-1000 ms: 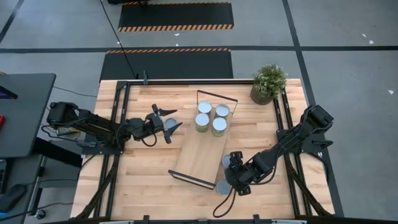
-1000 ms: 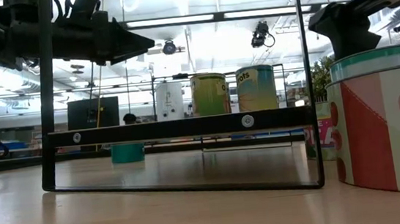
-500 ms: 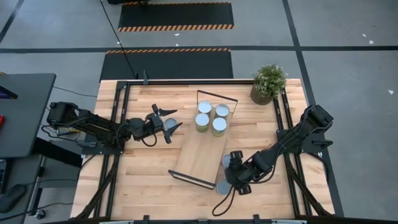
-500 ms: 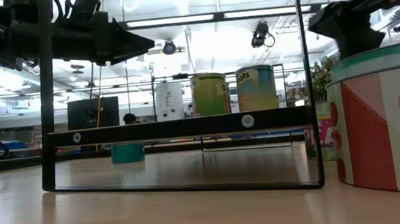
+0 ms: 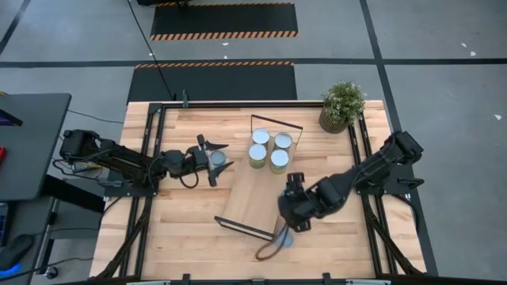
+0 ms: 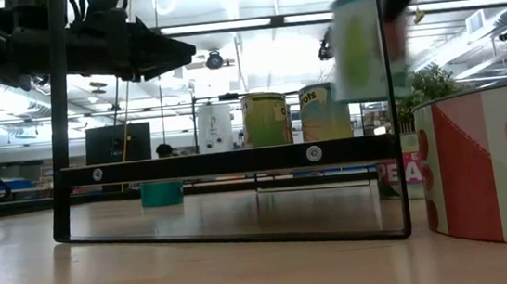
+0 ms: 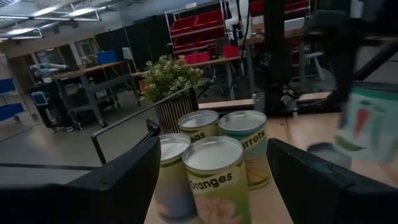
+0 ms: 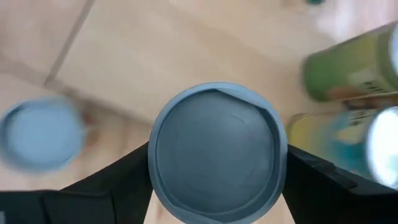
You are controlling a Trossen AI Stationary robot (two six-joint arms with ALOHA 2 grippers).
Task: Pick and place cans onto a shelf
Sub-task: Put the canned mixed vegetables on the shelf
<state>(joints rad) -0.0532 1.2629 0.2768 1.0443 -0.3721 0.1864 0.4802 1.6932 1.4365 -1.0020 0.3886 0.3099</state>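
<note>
My right gripper pinches a can by its sides, the dark fingers closed against it and its round grey top filling the right wrist view. In the high view I carry it above the shelf, over the near half of the board, short of the four cans grouped at the shelf's far end. I judge the step in hand is the carry to the shelf. To do it well, I would keep the can upright, stop short of the group, lower it flat, then release. My left gripper hovers spread beside the shelf's far end, over another can on the table.
</note>
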